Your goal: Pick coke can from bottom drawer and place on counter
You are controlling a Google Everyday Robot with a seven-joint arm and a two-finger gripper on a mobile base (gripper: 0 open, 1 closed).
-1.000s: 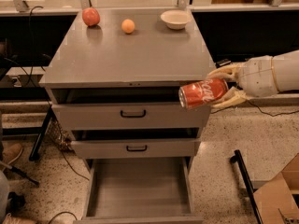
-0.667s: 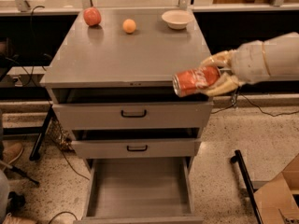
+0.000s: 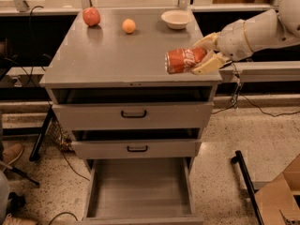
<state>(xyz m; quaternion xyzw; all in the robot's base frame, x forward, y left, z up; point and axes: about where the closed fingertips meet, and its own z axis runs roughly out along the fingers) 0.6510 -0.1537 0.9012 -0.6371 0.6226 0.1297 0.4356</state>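
Note:
The coke can [image 3: 183,60], red-orange with white lettering, lies on its side in my gripper [image 3: 202,54], held just over the right front part of the counter [image 3: 117,55]. The gripper comes in from the right and its pale fingers [image 3: 208,63] are shut on the can's right end. The bottom drawer [image 3: 139,189] is pulled open below the cabinet and holds nothing I can see.
A red apple [image 3: 91,16] and an orange fruit [image 3: 129,26] sit at the back of the counter, with a white bowl [image 3: 176,18] at the back right. The two upper drawers [image 3: 133,115] are slightly ajar. A cardboard box [image 3: 281,196] stands on the floor at right.
My gripper has carried the can up and leftward, from beside the cabinet's right side to over the counter's right front area.

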